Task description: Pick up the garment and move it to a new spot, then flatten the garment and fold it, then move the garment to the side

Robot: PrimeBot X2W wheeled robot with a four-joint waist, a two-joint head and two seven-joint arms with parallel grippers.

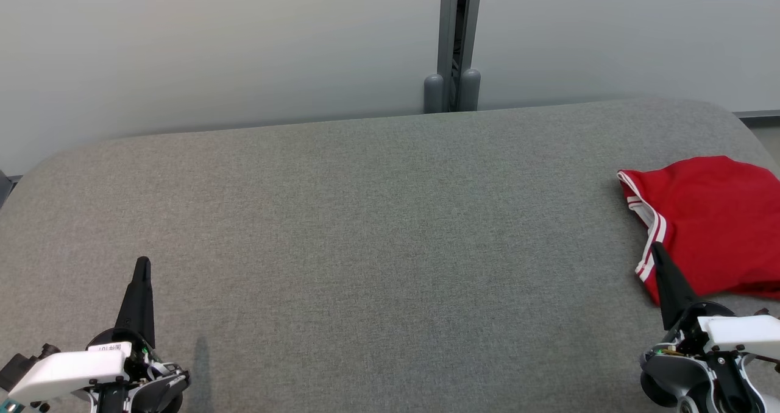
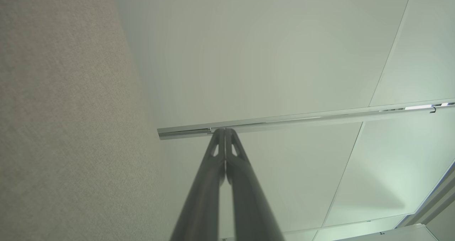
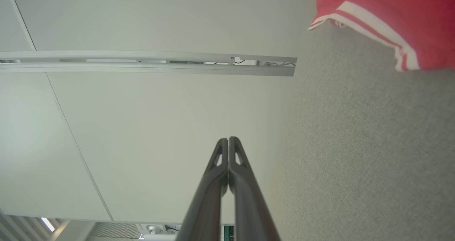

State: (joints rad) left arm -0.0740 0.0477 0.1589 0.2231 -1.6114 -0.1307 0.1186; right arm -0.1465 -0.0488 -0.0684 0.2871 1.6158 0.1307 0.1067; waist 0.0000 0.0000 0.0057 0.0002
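Note:
The garment (image 1: 713, 221) is red cloth with white stripes along its hem, lying folded at the far right of the grey padded surface (image 1: 365, 230), partly cut off by the picture's edge. Its striped hem also shows in the right wrist view as the garment (image 3: 387, 17) at the upper right. My right gripper (image 1: 657, 248) sits at the lower right, shut and holding nothing, its tip just in front of the garment's striped edge. My left gripper (image 1: 142, 262) rests at the lower left, also shut and holding nothing. Both wrist views show fingers pressed together: left gripper (image 2: 224, 130), right gripper (image 3: 228, 139).
A pale partition wall (image 1: 213, 47) runs behind the surface, with a grey vertical post (image 1: 454, 41) at its middle. The surface's rounded corners fall away at the far left and far right.

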